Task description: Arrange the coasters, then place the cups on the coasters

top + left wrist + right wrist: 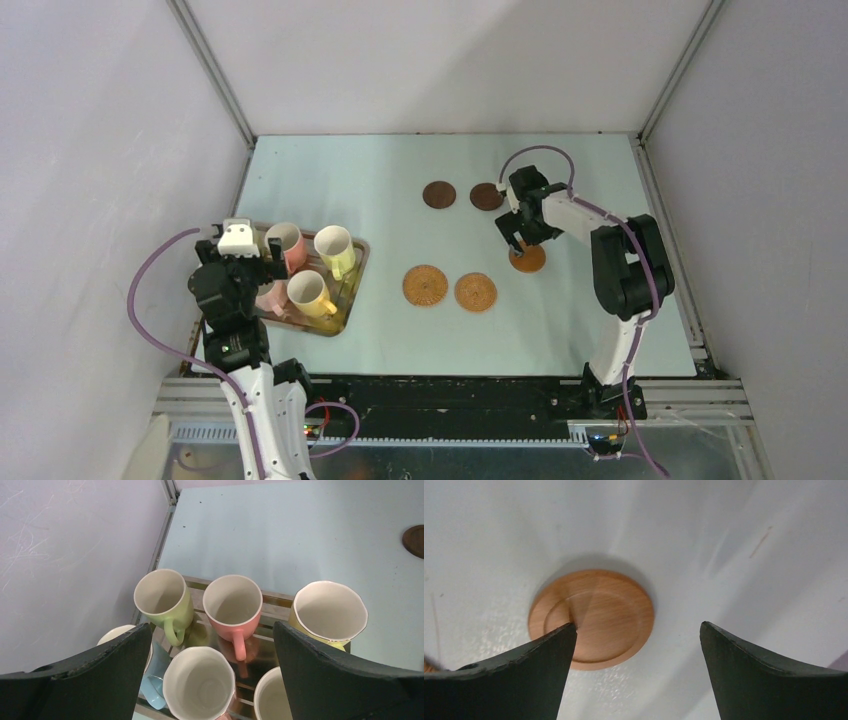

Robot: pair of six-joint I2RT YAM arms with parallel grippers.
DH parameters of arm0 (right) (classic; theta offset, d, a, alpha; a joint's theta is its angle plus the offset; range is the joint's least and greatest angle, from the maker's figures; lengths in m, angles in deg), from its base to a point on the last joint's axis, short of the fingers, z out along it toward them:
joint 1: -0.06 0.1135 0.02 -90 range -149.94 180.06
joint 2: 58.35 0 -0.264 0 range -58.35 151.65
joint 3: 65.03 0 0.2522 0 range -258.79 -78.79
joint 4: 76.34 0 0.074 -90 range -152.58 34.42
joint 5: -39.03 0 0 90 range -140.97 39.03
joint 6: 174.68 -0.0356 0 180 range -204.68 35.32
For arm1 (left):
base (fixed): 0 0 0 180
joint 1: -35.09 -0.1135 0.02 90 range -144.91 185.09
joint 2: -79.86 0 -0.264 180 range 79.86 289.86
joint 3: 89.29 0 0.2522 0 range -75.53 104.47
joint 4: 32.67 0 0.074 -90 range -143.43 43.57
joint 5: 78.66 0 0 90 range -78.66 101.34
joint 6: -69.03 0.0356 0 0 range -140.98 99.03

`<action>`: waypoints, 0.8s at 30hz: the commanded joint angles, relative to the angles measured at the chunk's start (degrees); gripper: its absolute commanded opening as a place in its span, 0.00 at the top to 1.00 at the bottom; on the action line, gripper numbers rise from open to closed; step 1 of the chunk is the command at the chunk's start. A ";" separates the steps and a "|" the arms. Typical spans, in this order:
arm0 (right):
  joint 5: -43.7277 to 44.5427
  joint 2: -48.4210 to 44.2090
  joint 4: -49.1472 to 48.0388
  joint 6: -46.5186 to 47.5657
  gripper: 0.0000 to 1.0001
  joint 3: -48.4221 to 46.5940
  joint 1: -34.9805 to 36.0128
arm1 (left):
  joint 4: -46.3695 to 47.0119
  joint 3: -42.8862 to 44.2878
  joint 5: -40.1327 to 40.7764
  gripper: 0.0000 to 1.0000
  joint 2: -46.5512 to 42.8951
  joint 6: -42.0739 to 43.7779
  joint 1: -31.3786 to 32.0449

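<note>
L gripper [211, 630] wide open, empty, hangs over cups [232, 602] on tray [272, 604], at 8 o'clock of table [570, 335]. 2 woven coasters [425, 285] side by side mid-table. R gripper [638, 627] wide open, nothing held, low over orange coaster [594, 617], which lies toward its 10 o'clock, edge partly hidden by one finger. 2 dark coasters [439, 194] beyond, 12 o'clock.

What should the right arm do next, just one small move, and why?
Probably lift the right gripper straight up: its jaws stand open, and the orange-brown coaster lies flat on the table, ungripped, near the woven coasters.
</note>
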 commanded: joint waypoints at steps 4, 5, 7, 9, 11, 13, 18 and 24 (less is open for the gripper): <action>13.50 4.94 -6.67 1.15 0.01 1.33 -3.22 | 1.78 -0.82 -1.99 0.02 -0.64 -1.20 -0.57; 14.89 5.23 -7.28 1.46 0.01 1.33 -4.30 | 1.79 -0.83 -2.00 0.02 -0.81 -1.20 -0.57; 16.97 5.72 -9.44 2.79 0.01 1.21 -6.15 | 1.75 -0.90 -2.16 0.02 -1.06 -1.19 -0.57; 18.39 7.05 -11.03 4.09 0.01 0.11 -8.10 | 1.76 -0.91 -2.46 0.02 -1.11 -1.19 -0.53; 19.06 8.95 -11.35 5.00 0.01 -1.68 -9.90 | 1.70 -0.92 -2.81 0.02 -0.85 -1.18 -0.61; 19.47 10.82 -11.42 5.84 0.01 -3.68 -11.28 | 1.70 -0.94 -3.00 0.02 -0.47 -1.21 -0.58; 22.61 15.49 -10.65 7.08 0.00 -9.85 -13.44 | 1.63 -0.78 -3.16 0.02 0.27 -1.12 -0.55; 22.76 19.65 -8.27 6.76 0.00 -18.45 -15.76 | 1.47 -0.65 -3.18 0.02 0.69 -1.08 -0.55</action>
